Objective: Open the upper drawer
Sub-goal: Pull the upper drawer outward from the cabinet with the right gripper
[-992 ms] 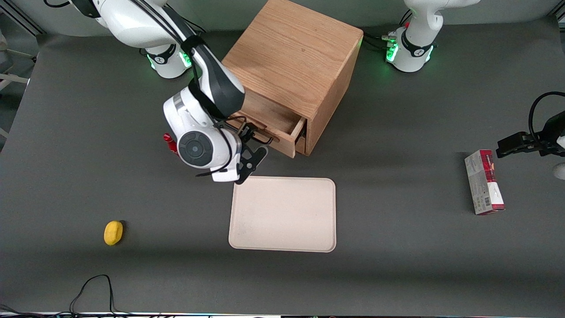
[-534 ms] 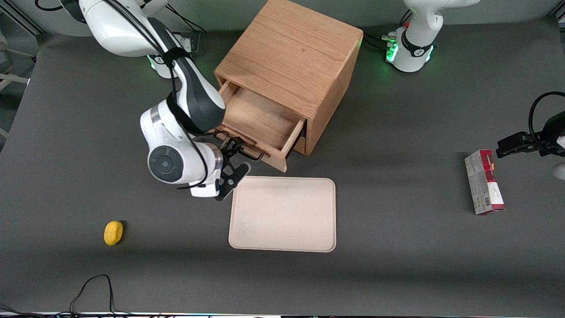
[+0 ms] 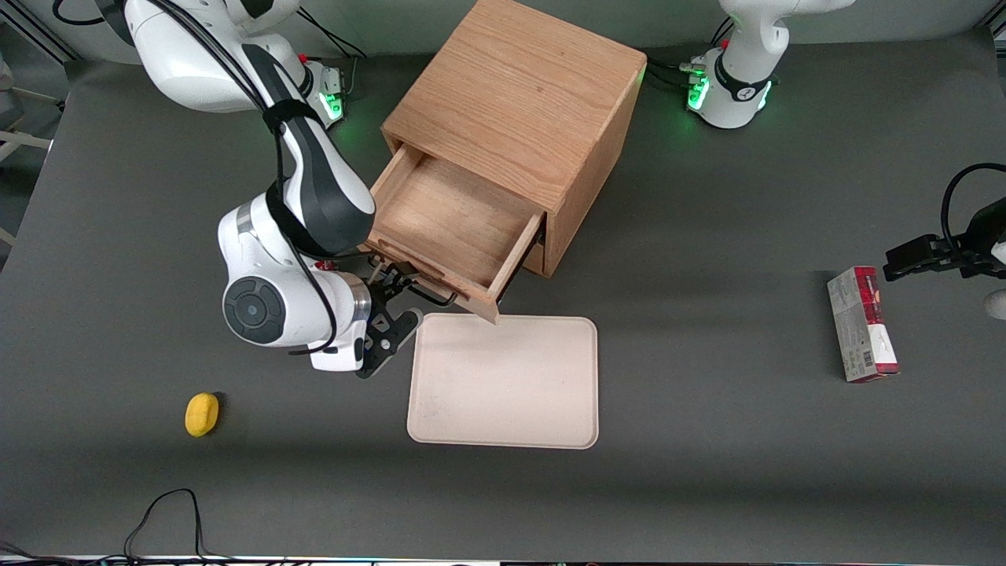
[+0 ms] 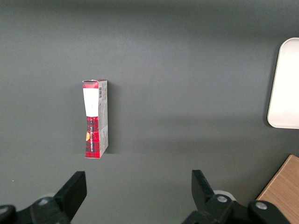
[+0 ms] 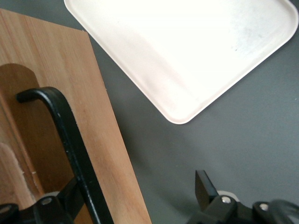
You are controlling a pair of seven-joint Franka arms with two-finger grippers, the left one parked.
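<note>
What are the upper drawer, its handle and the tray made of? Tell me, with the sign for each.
Upper drawer: wood, oak-like, visible grain, matt.
Handle: smooth black bar with a slight sheen, metal or plastic; unclear which.
Tray: cream, matt, rounded corners, probably plastic or moulded fibre.
The gripper sits at the handle, in front of the drawer.

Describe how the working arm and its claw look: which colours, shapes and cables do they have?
The working arm has glossy white rounded shells, a black link and a round grey joint cap. Thin black cables run along it; its base glows green. The claw, at the upper drawer handle, is black, with angular fingers.
</note>
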